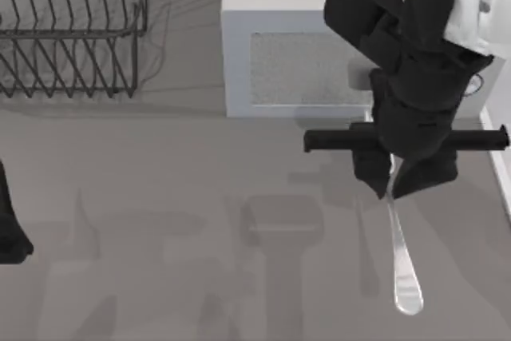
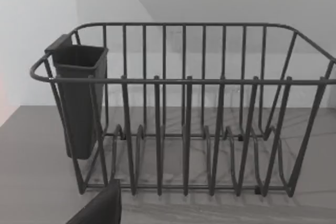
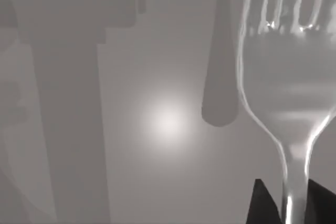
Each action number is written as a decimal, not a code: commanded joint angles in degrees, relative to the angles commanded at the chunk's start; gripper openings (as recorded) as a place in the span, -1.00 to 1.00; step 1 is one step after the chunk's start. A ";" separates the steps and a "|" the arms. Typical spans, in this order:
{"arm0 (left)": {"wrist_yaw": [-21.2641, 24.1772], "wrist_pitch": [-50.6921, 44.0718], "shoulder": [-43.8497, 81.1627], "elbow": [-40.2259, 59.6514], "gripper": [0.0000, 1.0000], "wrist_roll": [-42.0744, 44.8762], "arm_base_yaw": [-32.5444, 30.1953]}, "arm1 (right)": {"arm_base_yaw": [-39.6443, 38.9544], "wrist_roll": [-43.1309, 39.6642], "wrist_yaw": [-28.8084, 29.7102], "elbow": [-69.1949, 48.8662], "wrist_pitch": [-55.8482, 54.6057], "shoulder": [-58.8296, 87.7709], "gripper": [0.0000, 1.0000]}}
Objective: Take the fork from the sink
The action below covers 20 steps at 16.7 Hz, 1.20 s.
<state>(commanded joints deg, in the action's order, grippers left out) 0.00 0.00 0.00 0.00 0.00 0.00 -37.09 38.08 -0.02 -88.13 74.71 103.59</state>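
The fork [image 1: 402,265] is a slim, pale silvery strip, and my right gripper [image 1: 393,184] is shut on one end of it. It hangs over the grey table in front of the white sink [image 1: 239,61], at the right of the top view. Its free end points toward the table's front edge. The right wrist view shows the fork [image 3: 283,87] close up: its tines point away from the black fingertips [image 3: 262,208], which pinch its neck. Its shadow falls on the table below. My left arm [image 1: 9,233] is parked at the left edge.
A dark wire dish rack [image 1: 72,29] stands at the back left. In the left wrist view the rack [image 2: 184,129] carries a dark cutlery cup [image 2: 79,103] on one end. A white wall edge [image 1: 499,157] borders the table's right side.
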 joint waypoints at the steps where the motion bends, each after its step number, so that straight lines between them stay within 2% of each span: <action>1: 0.00 0.00 0.00 0.00 1.00 0.00 0.00 | -0.04 0.02 0.01 2.05 -2.53 0.40 -1.00; 6: 0.00 0.00 0.00 0.00 1.00 0.00 0.00 | -0.31 0.18 0.05 13.66 -17.20 2.70 -1.00; 12: 0.00 0.00 0.00 0.00 1.00 0.00 0.00 | -0.43 0.27 0.07 16.52 -20.14 3.46 -1.00; 20: 0.00 0.00 0.00 0.00 1.00 0.00 0.00 | -0.43 0.27 0.07 16.52 -20.14 3.46 0.21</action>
<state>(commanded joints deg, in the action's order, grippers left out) 0.00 0.00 0.00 0.00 0.00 0.00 -37.52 38.36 0.04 -71.62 54.57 107.04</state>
